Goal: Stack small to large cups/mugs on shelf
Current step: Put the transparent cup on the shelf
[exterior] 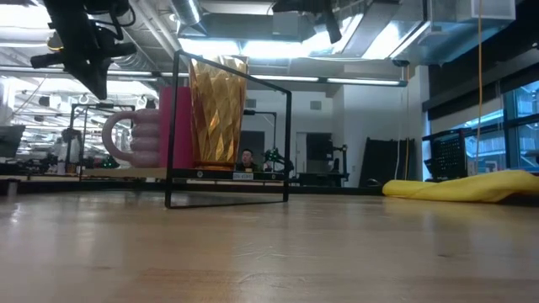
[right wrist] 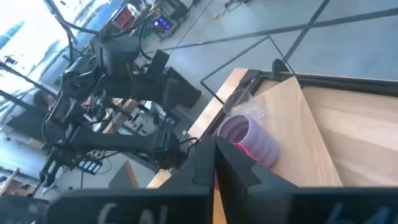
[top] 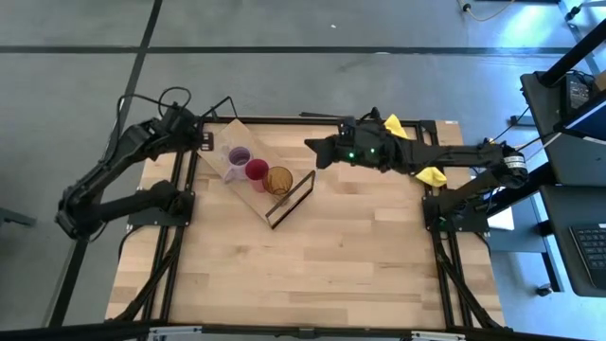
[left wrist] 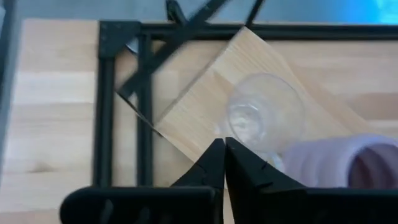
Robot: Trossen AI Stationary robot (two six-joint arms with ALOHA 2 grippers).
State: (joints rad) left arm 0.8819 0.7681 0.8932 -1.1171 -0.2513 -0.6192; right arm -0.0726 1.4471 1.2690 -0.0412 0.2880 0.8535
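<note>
The shelf (top: 220, 142) is a light board lying slantwise at the table's far left, with a black wire frame (top: 290, 200) upright at its near right end. On it stand in a row the clear glass (left wrist: 261, 118), the purple mug (top: 239, 157), the red cup (top: 257, 170) and the amber tumbler (top: 278, 180), each on its base. The tumbler (exterior: 217, 109) is closest to the frame. My left gripper (left wrist: 223, 149) is shut and empty, above the board's far end near the glass. My right gripper (top: 315, 152) is shut and empty, in the air right of the tumbler.
Yellow cloths (top: 432, 175) lie at the table's right side; one shows in the low view (exterior: 472, 187). Black frame bars (left wrist: 143, 93) run along the table's far left corner. Bare tabletop (top: 312, 265) spreads over the near half.
</note>
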